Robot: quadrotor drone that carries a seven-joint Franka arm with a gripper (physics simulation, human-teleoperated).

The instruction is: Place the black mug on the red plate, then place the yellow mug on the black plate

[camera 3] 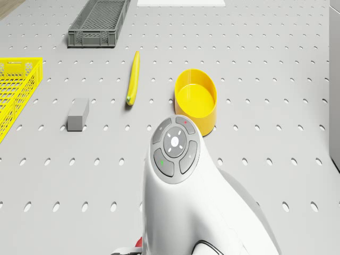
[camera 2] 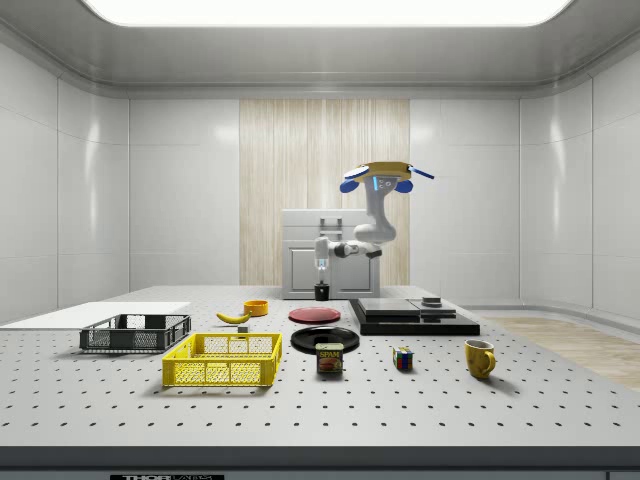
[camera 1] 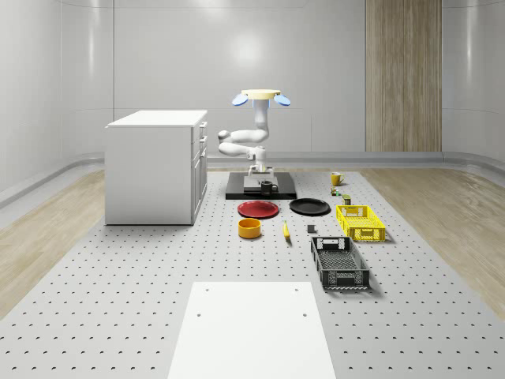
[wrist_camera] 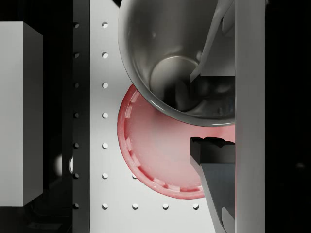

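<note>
Drone [camera 1: 264,96] hovers above the far part of the table [camera 1: 118,300], over the black slab [camera 1: 260,189], beside the white cabinet [camera 1: 154,166]. The arm hangs down and folds so that the tool [camera 2: 322,283] points straight down. Tool is closed on the black mug [camera 2: 322,291], one finger inside the rim and one outside, as the wrist view shows; mug is held off the table surface, upright. In the side view the mug hangs above the red plate [camera 2: 314,314], toward its far edge. The wrist view places the mug [wrist_camera: 180,58] overlapping the plate's [wrist_camera: 155,145] rim, with most of the plate uncovered; the slab's dark edge runs close beside the plate there. Black plate [camera 1: 309,207] lies touching or just beside the red plate, to the whole-scene view's right. Yellow mug [camera 1: 337,178] stands well apart on the table, farther to that right, near the slab's corner. The drone view shows what lies forward of the arm: yellow bowl [camera 3: 197,101] nearest, banana [camera 3: 133,77] beside it, small grey block [camera 3: 78,113], then the grey crate [camera 3: 99,22] and yellow crate [camera 3: 16,87] toward the table's edge. Open table surface lies around the two plates on the near side.
</note>
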